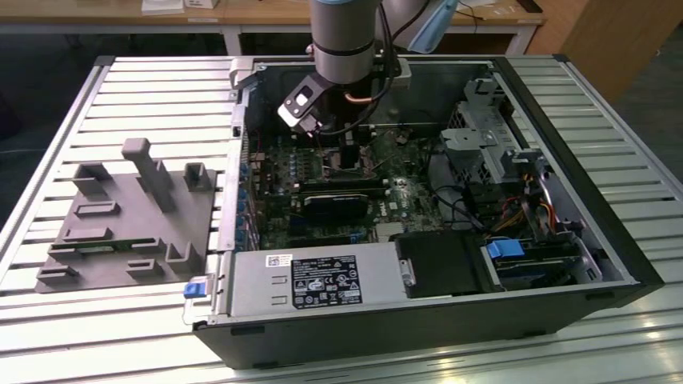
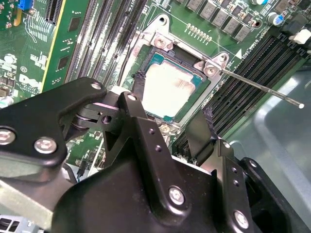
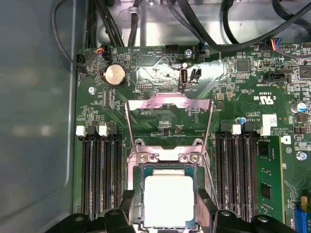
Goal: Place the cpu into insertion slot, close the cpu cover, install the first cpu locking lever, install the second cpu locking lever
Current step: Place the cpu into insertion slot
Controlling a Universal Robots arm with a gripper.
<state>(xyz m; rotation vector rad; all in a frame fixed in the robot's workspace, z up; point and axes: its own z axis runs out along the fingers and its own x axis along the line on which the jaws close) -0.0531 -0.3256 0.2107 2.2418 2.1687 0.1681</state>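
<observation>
Motherboard (image 3: 155,77) underneath; cpu (image 3: 169,200) seated in insertion slot (image 3: 165,168); gripper (image 2: 170,102) spread wide, straddling it, holding nothing.

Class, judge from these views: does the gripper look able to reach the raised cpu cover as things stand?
Probably yes. The gripper hovers over the seated cpu, and the cpu cover stands open just beyond it with nothing between them; only a thin locking lever juts out to one side.
</observation>
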